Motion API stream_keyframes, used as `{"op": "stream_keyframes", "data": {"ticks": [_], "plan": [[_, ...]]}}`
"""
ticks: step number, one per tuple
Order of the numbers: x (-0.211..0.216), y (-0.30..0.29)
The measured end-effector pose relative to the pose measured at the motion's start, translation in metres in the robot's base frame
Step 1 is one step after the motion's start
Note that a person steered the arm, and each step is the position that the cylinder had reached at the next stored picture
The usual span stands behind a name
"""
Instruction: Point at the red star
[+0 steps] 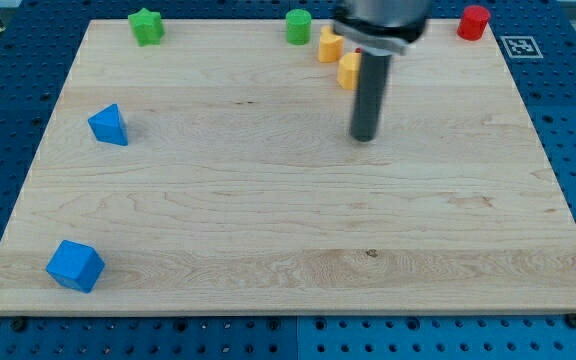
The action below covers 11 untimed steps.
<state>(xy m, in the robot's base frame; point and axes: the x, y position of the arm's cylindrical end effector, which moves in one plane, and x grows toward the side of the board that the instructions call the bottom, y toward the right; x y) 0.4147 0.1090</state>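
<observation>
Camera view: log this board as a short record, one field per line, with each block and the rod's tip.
board: wooden board on a blue pegboard
my tip: upper middle, touching no block
green star: top left edge
green cylinder: top edge, left of rod
yellow blocks: one and another, just left of rod
red cylinder: top right corner
blue triangle: left side
blue cube: bottom left
red star: no clear view; a red speck shows by the rod

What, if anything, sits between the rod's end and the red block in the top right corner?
Nothing visible lies between my tip and the red block, which is a cylinder. The two yellow blocks sit toward the view's left, off that path.
</observation>
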Motion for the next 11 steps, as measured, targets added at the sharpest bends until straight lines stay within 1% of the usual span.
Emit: {"op": "stream_keyframes", "data": {"ticks": [1, 2, 3, 4, 6, 7, 8, 9, 10, 11], "plan": [[-0.003, 0.030], [-0.003, 0.039], [-0.011, 0.093], [-0.019, 0.097], [-0.109, 0.096], [-0.143, 0.095], [-0.165, 0.074], [-0.192, 0.029], [-0.194, 0.000], [-0.187, -0.010]]}}
